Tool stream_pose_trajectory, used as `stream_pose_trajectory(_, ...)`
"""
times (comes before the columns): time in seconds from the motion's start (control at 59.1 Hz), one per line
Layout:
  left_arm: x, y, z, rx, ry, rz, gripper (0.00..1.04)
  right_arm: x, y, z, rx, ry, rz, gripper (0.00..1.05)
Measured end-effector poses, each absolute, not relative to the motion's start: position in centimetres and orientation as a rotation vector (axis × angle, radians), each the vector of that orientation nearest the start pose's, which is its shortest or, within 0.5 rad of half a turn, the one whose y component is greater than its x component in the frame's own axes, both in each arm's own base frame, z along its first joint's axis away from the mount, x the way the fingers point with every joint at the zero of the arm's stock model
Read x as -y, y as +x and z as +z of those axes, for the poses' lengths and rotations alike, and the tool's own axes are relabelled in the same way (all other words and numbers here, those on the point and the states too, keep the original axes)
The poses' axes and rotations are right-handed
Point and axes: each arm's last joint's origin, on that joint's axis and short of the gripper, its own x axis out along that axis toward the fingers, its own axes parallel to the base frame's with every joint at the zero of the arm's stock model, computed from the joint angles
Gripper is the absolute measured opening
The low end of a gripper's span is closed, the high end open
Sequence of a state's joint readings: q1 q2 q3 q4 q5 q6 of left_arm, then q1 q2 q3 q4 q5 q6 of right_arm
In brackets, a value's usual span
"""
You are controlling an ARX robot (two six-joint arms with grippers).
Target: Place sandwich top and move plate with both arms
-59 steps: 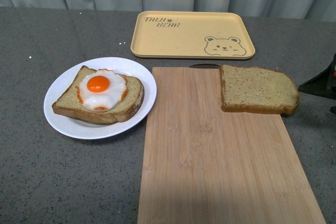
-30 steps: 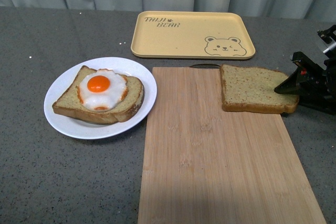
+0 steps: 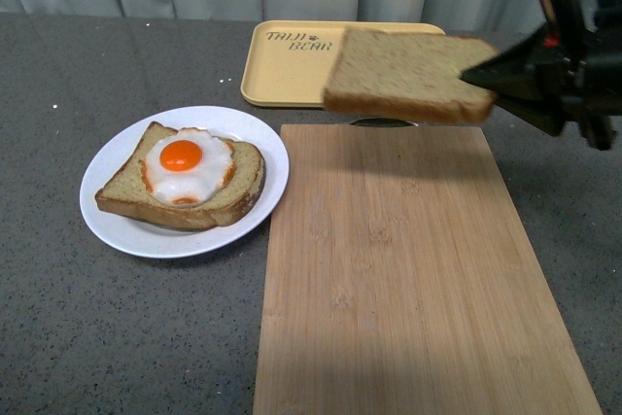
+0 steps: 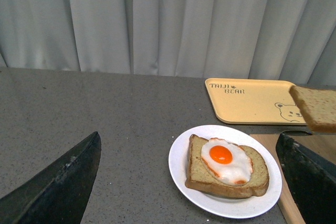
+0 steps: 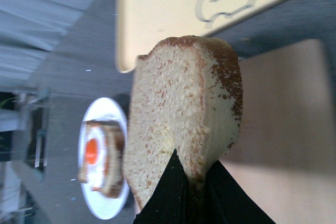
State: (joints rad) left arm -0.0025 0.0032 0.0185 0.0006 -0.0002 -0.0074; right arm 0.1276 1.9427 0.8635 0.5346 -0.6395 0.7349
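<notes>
Lifted off the cutting board [image 3: 408, 269] since half a second ago, the sandwich top [image 3: 403, 73] is hanging in the air over the board's far edge and the near rim of the yellow tray [image 3: 282, 70], its right edge pinched by the right gripper [image 3: 478, 79]. Leftward, the plate [image 3: 112, 224] with the egg slice [image 3: 185, 174] is sitting just beside the board's left edge. The left gripper [image 4: 187, 136] is gaping wide, holding nothing.

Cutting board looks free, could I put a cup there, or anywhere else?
Yes: the wooden cutting board is bare, though the bread slice held by the right claw hangs above its far edge. The grey table in front of the white plate is open too. The plate is filled by egg toast.
</notes>
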Motion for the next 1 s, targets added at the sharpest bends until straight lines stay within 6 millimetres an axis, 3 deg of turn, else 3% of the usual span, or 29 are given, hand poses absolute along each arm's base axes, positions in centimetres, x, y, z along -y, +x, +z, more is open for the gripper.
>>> stream_pose_trajectory(0.237,0.0,9.7,17.0,0.016,-0.007,-0.002,0.98,-14.6,35.8,10.6,-0.882,0.913,0.637,0.03)
stream_pose_trajectory(0.406,0.0,9.7,17.0,0.016,-0.007,-0.002,0.98,-18.4,36.1,9.3,-0.949,0.923,0.649,0.03)
stream_pose_trajectory(0.694,0.0,9.7,17.0,0.016,-0.007,-0.002,0.98,-22.1,36.1,7.3,-1.01,0.902,0.625,0.03)
stream_pose_trajectory(0.999,0.0,9.7,17.0,0.016,-0.007,-0.002,0.98,-23.2,36.3,5.9,-1.068,0.858,0.537,0.06)
